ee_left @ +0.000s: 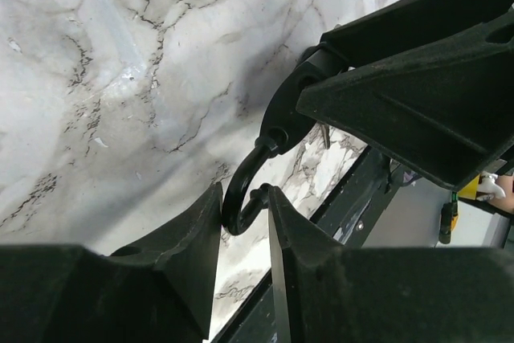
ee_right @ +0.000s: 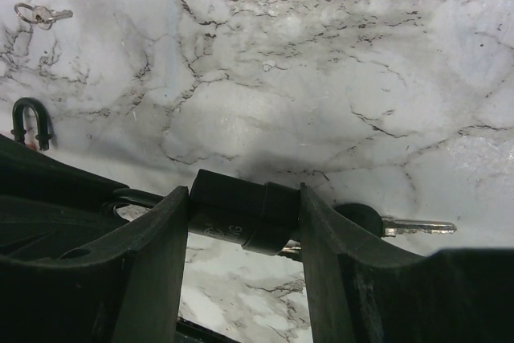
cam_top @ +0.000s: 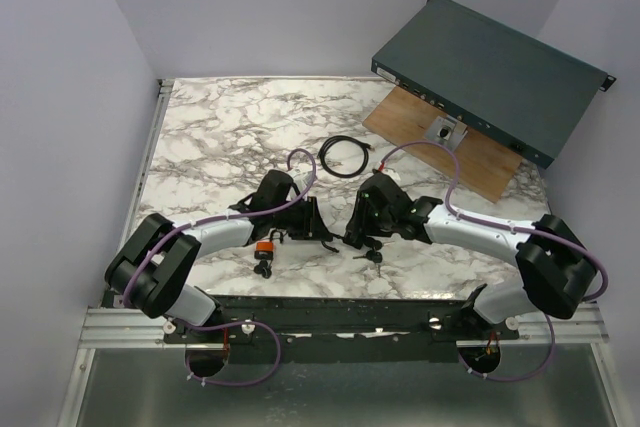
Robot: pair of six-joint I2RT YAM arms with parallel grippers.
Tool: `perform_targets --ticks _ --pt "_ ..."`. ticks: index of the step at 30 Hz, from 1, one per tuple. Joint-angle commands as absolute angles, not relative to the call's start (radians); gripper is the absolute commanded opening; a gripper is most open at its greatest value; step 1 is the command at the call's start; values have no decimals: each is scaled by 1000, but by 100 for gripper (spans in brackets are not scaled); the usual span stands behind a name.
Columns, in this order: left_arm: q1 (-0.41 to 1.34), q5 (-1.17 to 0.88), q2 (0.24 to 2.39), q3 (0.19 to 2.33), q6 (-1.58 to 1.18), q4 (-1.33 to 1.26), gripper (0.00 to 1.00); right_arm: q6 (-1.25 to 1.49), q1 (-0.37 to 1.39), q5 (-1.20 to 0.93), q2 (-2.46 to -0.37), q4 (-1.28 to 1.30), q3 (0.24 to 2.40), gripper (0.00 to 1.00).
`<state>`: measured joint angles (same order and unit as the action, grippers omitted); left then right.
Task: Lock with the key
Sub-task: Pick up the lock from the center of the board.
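My right gripper (ee_right: 241, 234) is shut on a black cylindrical lock body (ee_right: 241, 213), held crosswise between the pads just above the marble. A key with a black head (ee_right: 363, 218) and a silver blade lies just behind the right finger. My left gripper (ee_left: 245, 206) is shut on a black U-shaped shackle (ee_left: 239, 190) that runs up to a black link (ee_left: 283, 114) by the right arm's gripper. In the top view the left gripper (cam_top: 303, 219) and the right gripper (cam_top: 362, 232) meet near the table's front middle. A key bunch (cam_top: 371, 256) lies below the right gripper.
An orange padlock (cam_top: 265, 248) with a black key (cam_top: 263, 268) lies left of the grippers; its black shackle (ee_right: 28, 120) shows in the right wrist view. A small key ring (ee_right: 36, 14) lies further off. A coiled black cable (cam_top: 345, 156), a wooden board (cam_top: 455, 147) and a dark rack unit (cam_top: 490, 77) stand at the back right.
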<state>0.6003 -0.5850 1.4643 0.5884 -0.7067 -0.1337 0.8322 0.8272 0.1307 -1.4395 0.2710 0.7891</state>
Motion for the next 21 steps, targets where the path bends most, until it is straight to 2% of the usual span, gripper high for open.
perform_targets --ticks 1,10,15,17,19,21 --pt "617 -645 1472 576 -704 -203 27 825 825 94 -1398 209 797 4" --pt "618 -666 1456 587 -730 -196 21 822 825 100 -1371 215 798 4" --pt "618 -672 1428 604 -744 -171 15 825 823 113 -1343 222 797 4" --pt "618 -667 1411 615 -739 -144 10 824 822 121 -1332 230 802 4" --pt "618 -660 1390 629 -734 -113 0 818 823 128 -1316 238 812 4" --pt "618 -648 1363 652 -725 -69 0 814 822 138 -1298 248 825 4"
